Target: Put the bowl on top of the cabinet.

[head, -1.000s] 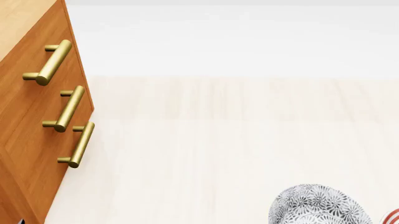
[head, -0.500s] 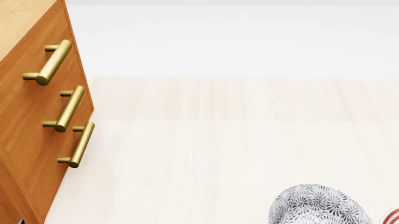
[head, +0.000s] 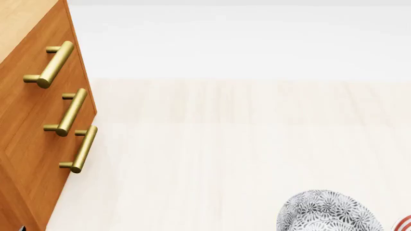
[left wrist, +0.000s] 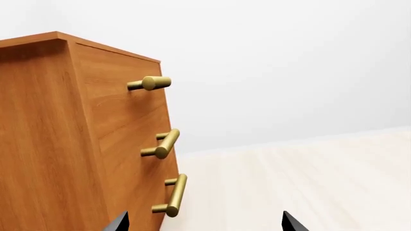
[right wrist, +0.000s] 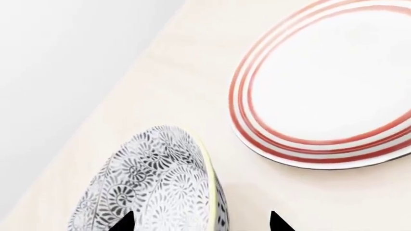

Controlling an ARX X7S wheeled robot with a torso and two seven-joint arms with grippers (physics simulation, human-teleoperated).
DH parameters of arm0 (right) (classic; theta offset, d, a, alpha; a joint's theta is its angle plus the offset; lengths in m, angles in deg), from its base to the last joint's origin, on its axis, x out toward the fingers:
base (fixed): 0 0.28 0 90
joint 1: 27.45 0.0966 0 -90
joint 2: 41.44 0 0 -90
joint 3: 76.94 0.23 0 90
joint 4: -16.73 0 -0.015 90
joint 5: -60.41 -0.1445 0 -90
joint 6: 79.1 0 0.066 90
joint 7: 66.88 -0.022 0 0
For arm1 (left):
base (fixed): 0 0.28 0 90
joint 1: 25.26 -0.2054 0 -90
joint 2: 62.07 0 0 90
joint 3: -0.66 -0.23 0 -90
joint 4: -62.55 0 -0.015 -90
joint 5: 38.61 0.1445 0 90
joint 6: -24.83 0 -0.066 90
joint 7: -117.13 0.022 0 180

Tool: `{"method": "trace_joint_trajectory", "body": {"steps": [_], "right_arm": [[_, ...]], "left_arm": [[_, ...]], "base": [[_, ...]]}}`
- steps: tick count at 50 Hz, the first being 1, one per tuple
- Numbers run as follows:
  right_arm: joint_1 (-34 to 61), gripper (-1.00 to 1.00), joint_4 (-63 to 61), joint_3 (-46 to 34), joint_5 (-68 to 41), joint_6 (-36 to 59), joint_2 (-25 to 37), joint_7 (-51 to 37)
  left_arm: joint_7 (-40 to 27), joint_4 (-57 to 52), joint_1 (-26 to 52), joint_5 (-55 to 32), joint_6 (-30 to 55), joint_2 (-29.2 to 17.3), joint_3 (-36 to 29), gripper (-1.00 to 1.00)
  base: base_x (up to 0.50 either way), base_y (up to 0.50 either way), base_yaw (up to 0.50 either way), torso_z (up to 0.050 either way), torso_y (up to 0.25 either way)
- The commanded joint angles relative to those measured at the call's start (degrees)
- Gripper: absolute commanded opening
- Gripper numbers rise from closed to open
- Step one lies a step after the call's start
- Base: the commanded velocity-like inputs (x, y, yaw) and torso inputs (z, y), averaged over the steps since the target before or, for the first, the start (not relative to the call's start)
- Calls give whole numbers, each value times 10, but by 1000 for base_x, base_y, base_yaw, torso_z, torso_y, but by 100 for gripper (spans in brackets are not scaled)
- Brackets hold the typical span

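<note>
Bowl [right wrist: 157, 185] sits on pale floor [head: 224, 159], upright (grey floral inside showing), just beside red-ringed plate [right wrist: 327, 91]. Your right gripper [right wrist: 200, 224] straddles its yellowish rim, tips apart, not clamped. Cabinet [head: 32, 130] stands well apart at floor's left edge. Your left gripper [left wrist: 202, 224] spread wide, empty, near cabinet's brass handles [left wrist: 170, 195].

Bright, even, diffuse light; sharp renders, no blur. Soft sheen on brass-gold cylindrical bar handles [head: 57, 64]; shadows barely visible.
</note>
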Motion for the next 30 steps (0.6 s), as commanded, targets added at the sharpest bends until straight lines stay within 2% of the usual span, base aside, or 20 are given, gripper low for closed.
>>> {"method": "trace_joint_trajectory", "body": {"steps": [1,30], "right_arm": [[16,100,15,-9,-8,18,2,0],[57,100,67,-26,-42,63,2,15]], "left_arm": [[-2,-1,0,0,0,-1,-1,100],[-7,-3,-1,-1,-2,-6,-5,100]], "base": [[0,0,0,0,0],[0,0,0,0,0]]}}
